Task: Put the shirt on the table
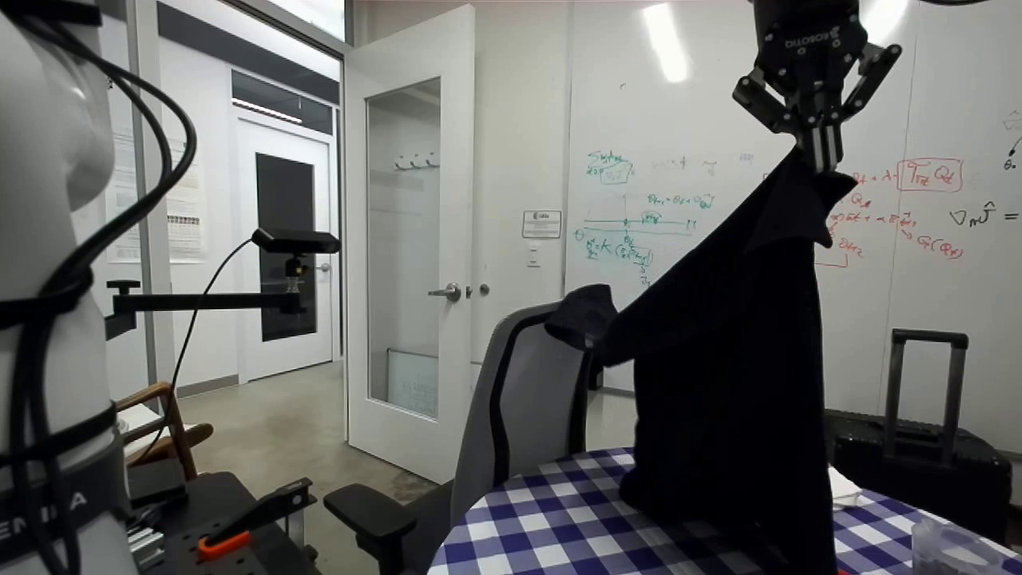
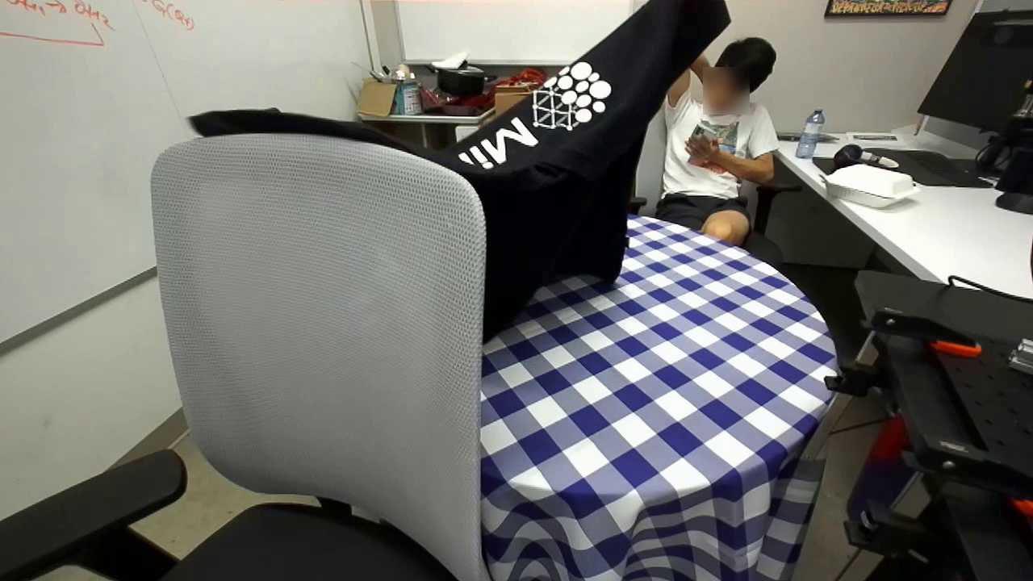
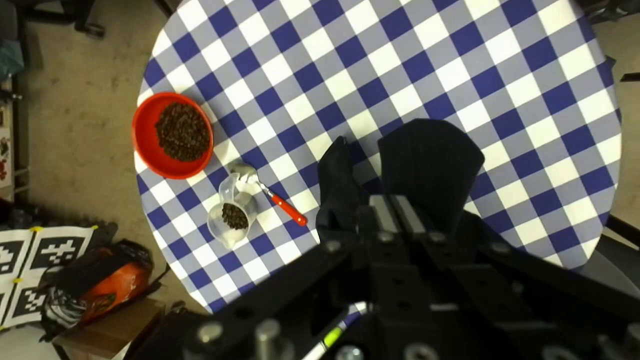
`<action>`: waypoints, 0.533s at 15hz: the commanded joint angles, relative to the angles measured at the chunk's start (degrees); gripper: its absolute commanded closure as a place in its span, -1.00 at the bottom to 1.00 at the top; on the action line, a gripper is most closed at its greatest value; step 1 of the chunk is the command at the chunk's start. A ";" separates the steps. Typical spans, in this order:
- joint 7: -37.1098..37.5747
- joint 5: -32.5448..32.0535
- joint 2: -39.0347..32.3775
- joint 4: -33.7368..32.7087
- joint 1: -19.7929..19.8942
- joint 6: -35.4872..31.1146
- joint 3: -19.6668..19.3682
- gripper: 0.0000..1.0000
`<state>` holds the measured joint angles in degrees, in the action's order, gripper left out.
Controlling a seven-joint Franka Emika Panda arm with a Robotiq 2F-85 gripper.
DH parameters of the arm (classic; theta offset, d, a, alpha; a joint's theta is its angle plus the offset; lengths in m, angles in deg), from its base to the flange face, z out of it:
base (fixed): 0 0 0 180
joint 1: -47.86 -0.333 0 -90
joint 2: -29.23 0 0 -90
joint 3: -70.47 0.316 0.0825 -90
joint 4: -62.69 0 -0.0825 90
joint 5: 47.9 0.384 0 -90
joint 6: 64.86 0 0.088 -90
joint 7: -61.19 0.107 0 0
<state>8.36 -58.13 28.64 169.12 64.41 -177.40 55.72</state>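
Jaws of the gripper (image 1: 822, 158), upper right in an exterior view, were clamped on the shirt (image 1: 730, 375), which hung below them and reached lower-left onto the chair (image 1: 535, 391); that end probably needed drawing over the table (image 1: 535, 523).

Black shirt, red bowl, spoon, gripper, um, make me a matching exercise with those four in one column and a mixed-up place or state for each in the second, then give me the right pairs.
Column one
1. black shirt
2. red bowl
3. spoon
4. gripper

Column two
A. holding small dark brown pieces
B. closed, above the checkered table
C. hanging, with a white print
D. lying on the checkered table, red-handled

Right pairs: 1-C, 2-A, 3-D, 4-B
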 commanded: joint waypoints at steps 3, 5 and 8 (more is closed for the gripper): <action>3.57 -2.18 5.75 7.84 0.89 -0.52 -2.09 0.84; 3.85 -2.32 6.74 8.95 0.83 -0.13 -2.36 0.35; 3.92 -3.30 9.19 10.99 0.54 -0.16 -2.29 0.07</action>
<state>10.75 -59.15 33.77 176.85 65.56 -177.35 53.41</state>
